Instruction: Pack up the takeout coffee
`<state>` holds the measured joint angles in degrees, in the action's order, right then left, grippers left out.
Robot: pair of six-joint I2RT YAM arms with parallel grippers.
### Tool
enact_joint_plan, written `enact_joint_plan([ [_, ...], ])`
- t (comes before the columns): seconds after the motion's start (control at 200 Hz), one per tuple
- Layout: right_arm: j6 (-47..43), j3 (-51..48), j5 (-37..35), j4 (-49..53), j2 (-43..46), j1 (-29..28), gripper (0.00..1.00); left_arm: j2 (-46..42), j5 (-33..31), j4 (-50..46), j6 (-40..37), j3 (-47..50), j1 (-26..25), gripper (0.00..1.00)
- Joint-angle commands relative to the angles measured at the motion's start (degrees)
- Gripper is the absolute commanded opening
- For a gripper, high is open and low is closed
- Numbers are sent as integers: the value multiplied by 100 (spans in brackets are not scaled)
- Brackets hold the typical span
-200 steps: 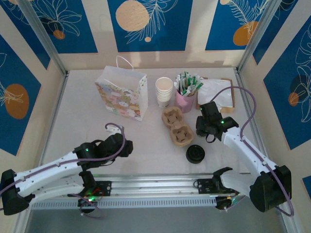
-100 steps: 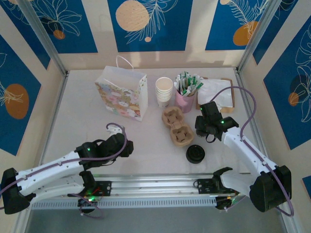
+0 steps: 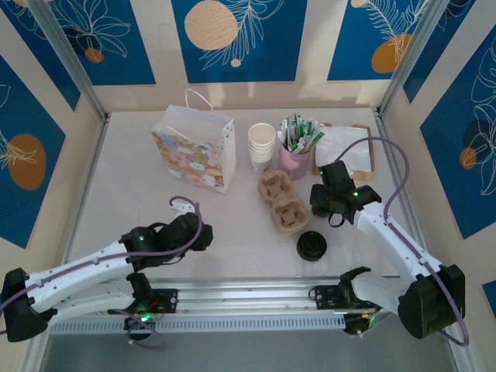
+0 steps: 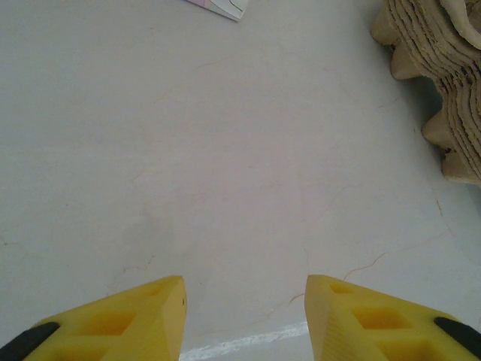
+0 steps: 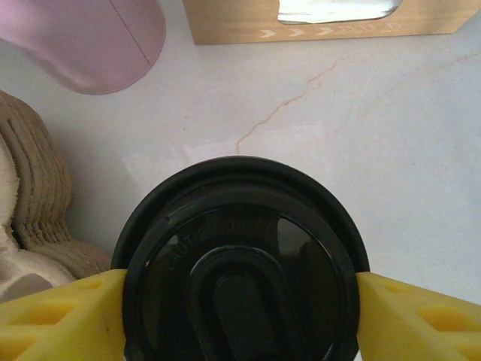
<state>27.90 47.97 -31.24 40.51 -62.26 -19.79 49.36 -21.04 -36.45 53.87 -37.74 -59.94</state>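
While right gripper (image 5: 240, 292) clamps a round black plastic lid (image 5: 239, 226), left gripper (image 4: 244, 301) gapes.
Brown pulp cup carriers (image 4: 443, 90) at its two o'clock.

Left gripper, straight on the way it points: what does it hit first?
Likely the bare table. Nothing stands in line ahead of the left gripper; the cup carriers lie off right, the bag farther on. Depth unclear.

Black lid (image 5: 239, 256) is sitting top-up between the right gripper (image 5: 240, 293) fingers, apparently touching both. Second black lid (image 3: 311, 246) is lying just near the pulp carriers (image 3: 283, 203). Floral bag (image 3: 194, 151) is standing upright, the paper cups (image 3: 262, 144) stacked beside it.
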Motion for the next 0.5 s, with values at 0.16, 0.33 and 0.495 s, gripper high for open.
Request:
enact_joint_plan([
  [0.16, -4, 252, 9, 174, 91, 28, 57, 32, 72, 6, 87, -94, -58, 46],
  [0.33, -20, 353, 23, 332, -1, 28, 70, 29, 73, 10, 102, -87, -60, 46],
  [0.495, -88, 451, 118, 462, -105, 35, 73, 21, 86, 6, 106, -89, -55, 46],
])
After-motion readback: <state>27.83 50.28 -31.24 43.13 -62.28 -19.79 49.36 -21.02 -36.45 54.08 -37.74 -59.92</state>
